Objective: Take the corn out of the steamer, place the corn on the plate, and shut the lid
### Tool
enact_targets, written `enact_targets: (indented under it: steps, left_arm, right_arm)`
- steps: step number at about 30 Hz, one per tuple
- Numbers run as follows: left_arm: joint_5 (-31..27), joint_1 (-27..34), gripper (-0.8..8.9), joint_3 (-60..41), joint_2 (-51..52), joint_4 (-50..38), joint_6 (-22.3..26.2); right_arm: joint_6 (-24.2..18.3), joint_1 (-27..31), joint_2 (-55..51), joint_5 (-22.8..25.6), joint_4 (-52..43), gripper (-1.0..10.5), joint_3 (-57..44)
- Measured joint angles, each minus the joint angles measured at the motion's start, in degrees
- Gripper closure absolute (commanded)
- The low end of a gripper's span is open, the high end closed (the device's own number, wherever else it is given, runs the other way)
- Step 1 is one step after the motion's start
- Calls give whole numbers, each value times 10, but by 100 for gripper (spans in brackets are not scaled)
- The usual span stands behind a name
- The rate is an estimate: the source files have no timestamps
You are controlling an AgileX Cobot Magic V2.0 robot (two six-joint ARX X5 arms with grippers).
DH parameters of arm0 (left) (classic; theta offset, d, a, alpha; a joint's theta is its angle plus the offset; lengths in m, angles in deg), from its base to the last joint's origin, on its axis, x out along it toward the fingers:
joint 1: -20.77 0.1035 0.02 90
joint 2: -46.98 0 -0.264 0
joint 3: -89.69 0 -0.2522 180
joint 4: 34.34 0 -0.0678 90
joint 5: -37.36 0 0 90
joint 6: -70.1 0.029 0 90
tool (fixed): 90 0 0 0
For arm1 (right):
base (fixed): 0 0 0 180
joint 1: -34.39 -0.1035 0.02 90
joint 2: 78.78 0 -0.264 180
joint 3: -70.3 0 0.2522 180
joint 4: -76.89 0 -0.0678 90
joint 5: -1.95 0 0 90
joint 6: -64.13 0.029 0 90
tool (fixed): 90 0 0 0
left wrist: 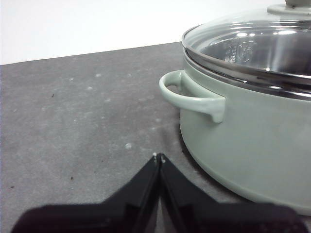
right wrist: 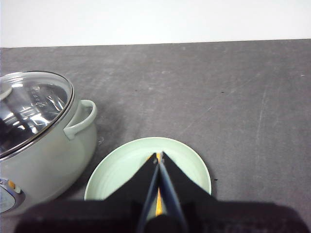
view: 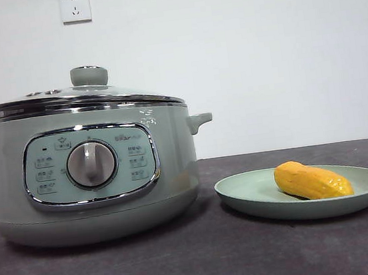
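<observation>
The yellow-orange corn (view: 312, 181) lies on the pale-green plate (view: 245, 194) at the right of the front view. The sage-green steamer (view: 89, 183) stands at the left with the glass lid (view: 81, 96) seated on its chrome rim. My left gripper (left wrist: 159, 156) is shut with nothing in it, over the grey mat beside the steamer's side handle (left wrist: 192, 97). My right gripper (right wrist: 159, 155) is shut and empty, held above the plate (right wrist: 121, 167); a sliver of corn (right wrist: 158, 201) shows between the jaws' bases. Neither arm appears in the front view.
A dark grey mat (view: 206, 262) covers the table. Behind it is a white wall with two sockets (view: 75, 7). In the right wrist view the steamer (right wrist: 39, 141) with its lid (right wrist: 29, 109) stands close beside the plate.
</observation>
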Motion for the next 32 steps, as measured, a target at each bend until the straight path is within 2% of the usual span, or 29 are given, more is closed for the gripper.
enact_targets:
  steps: [4,10,12,15,17,21,26,32]
  left_arm:
    - [0,0,816,0,0,0,0]
    - [0,0,816,0,0,0,0]
    - [0,0,816,0,0,0,0]
    - [0,0,816,0,0,0,0]
    - [0,0,816,0,0,0,0]
    - [0,0,816,0,0,0,0]
    - [0,0,816,0,0,0,0]
    - [0,0,816,0,0,0,0]
  right_arm:
    - [-4,0,0,0,0,945,0]
    - [-70,27,-38,7,15,945,-14]
    - [-87,55,-65,-11,-8,945,-36]
    - [-100,113,-114,-72,-65,945,-92]
    - [-105,148,-150,-92,-106,945,-142]
    - [-106,186,-204,-92,-170,945,-232]
    - [-106,195,-245,-92,-174,945,-304]
    - [-104,195,-269,-91,-143,945,-323]
